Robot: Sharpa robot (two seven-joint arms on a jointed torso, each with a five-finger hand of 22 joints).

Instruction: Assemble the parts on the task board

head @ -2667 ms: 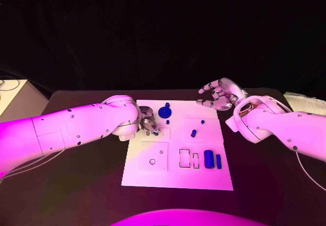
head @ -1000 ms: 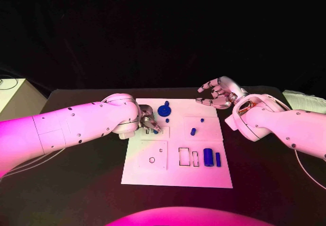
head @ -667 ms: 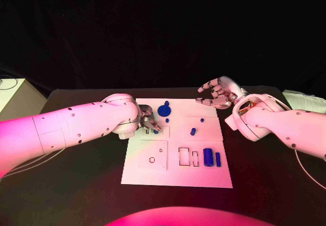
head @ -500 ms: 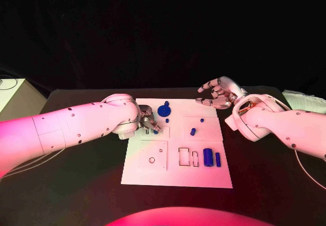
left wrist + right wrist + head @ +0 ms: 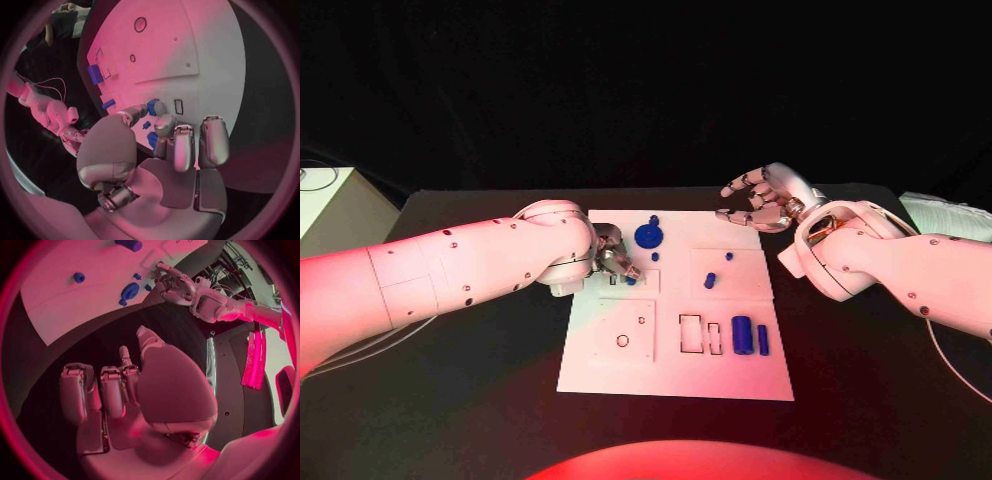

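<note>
Left hand (image 5: 615,258) bent down onto the white board (image 5: 678,370), fingertips (image 5: 154,107) pinching a small blue part (image 5: 630,281) just right of its empty left slot. Right hand (image 5: 764,199) raised off the board's far right corner, fingers loosely spread, holding nothing.

A black table (image 5: 473,400) carries the white task board (image 5: 678,375).

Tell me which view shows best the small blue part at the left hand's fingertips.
The left wrist view: the small blue part sits right at the left hand's fingertips, seen close. In the head view it is a small blue speck half hidden by that hand. The right wrist view shows the hand far off, the part indistinct.
</note>
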